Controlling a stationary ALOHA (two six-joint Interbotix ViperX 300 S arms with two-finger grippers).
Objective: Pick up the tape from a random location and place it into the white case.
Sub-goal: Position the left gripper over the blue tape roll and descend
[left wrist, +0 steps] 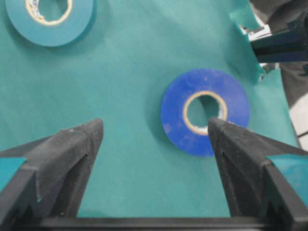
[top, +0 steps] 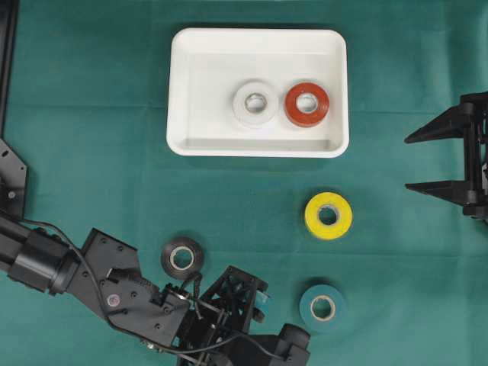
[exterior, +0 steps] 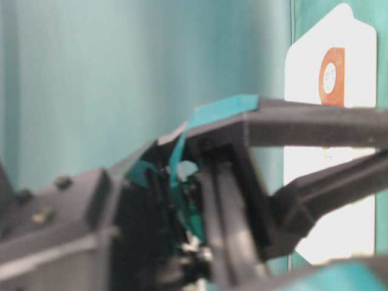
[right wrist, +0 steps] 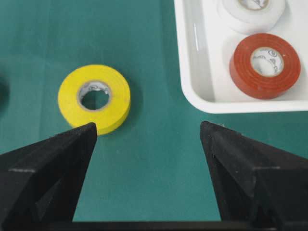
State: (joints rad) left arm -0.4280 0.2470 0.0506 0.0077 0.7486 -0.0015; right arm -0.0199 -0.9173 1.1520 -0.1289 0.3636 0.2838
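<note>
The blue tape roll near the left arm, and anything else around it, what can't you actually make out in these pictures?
- Blue ring-shaped tape roll: absent from the overhead view, hidden under the left arm; seen only by the left wrist camera, one edge behind a finger of the left tool.
- Shallow white plastic case: table-level view blurred, largely blocked by the black arm.
- Right tool: overhead view cuts off its arm at the edge.

Bright even light; table-level view blurred
</note>
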